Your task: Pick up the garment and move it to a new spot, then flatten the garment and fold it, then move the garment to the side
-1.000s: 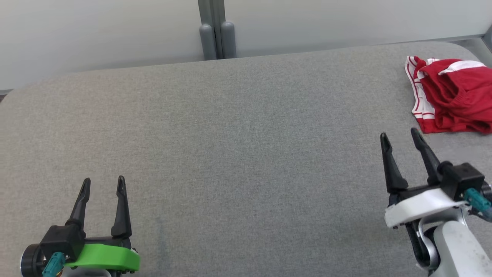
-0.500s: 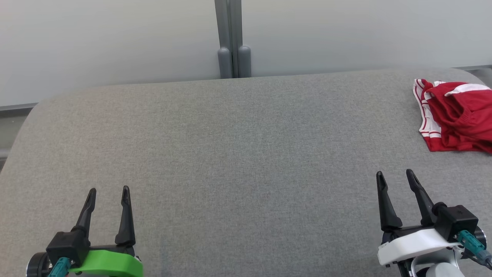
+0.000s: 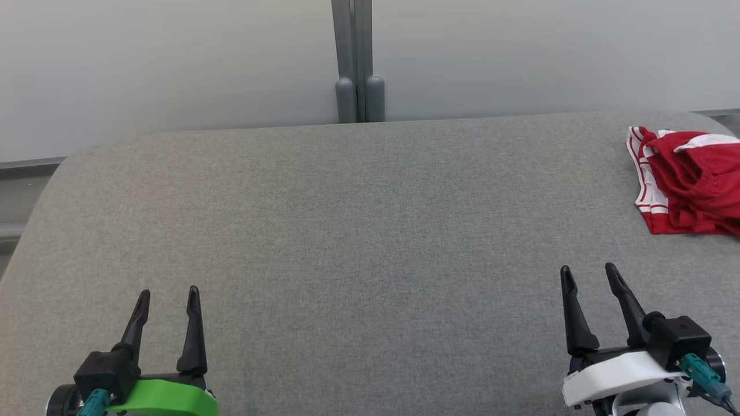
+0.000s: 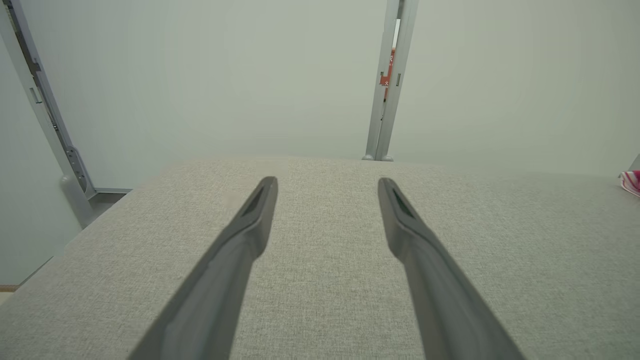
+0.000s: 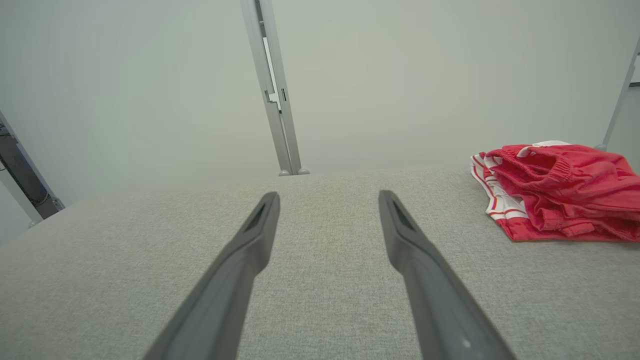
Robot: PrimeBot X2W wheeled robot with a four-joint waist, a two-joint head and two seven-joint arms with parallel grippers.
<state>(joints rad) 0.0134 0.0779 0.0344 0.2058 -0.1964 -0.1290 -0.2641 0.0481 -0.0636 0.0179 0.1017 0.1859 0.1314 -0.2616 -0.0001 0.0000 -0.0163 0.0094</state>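
Observation:
The garment [image 3: 691, 182] is a red piece with white stripes, folded in a pile at the far right of the grey fabric table [image 3: 358, 231]; the right wrist view shows the garment [image 5: 555, 192] right of the fingers, and the left wrist view catches a sliver of the garment [image 4: 631, 181] at its right edge. My right gripper [image 3: 588, 276] stands open at the lower right, nearer than the pile and apart from it. At the lower left my left gripper [image 3: 168, 296] is open and empty. In each wrist view the gripper [image 4: 327, 184] [image 5: 328, 199] hangs spread over bare cloth.
A pale partition wall with a grey post [image 3: 358, 63] runs behind the table's far edge. The table's left corner is rounded, with floor [image 3: 17, 190] beyond it.
The camera has tilted and turned, so the whole picture slid down and right. The right gripper has drawn back from the garment toward the near edge. Both stay open.

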